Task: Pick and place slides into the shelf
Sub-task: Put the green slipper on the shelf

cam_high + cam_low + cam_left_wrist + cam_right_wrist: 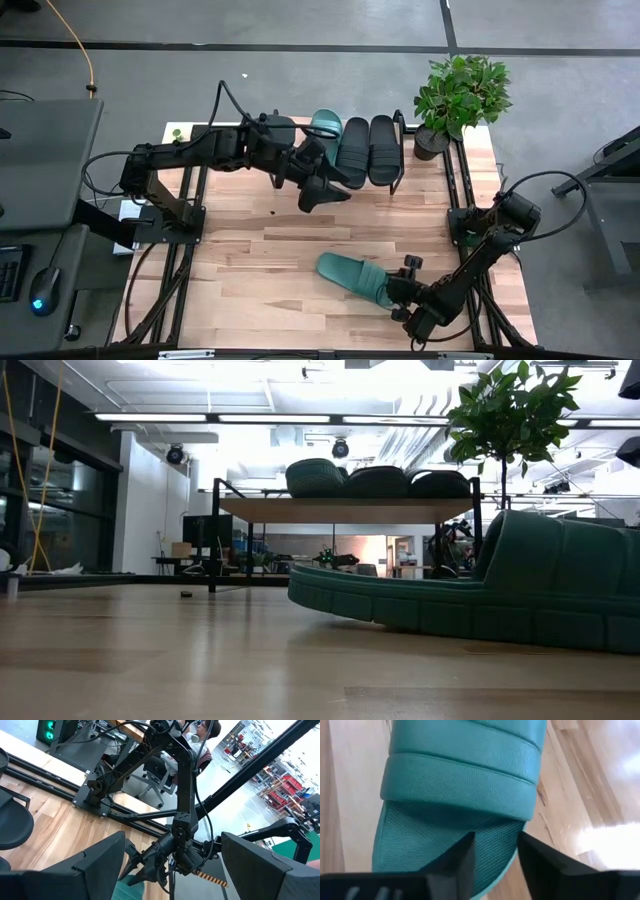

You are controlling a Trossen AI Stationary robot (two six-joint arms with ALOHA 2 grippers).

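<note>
From above, three slides already sit on the shelf (400,160) at the far edge of the table (250,260) — a teal one (322,128) under my left wrist, then two black ones (368,150) beside it. My left gripper (325,192) hangs just in front of the shelf, over bare wood, holding nothing. The fourth slide, the teal slide (352,277), lies flat on the table near the right front, and my right gripper (398,292) is at its near end. A potted plant (458,92) stands by the shelf's right end.

At table height, the teal slide (480,595) fills the right foreground, resting on the wood; the shelf (340,510) stands behind with its three slides on top.

My left wrist camera shows my own two fingers (95,865) spread wide with nothing between them, and my right arm farther off.

My right wrist camera looks straight onto the teal slide (460,795); my fingertips (465,855) stand a little apart over its edge — at the slide, not visibly clamped on it.

So I judge the last pick is not yet in hand. Next I should close firmly on the strap or sole edge, lift clear, and carry it to whatever room the shelf has left.

No brand, label or writing is readable anywhere.
</note>
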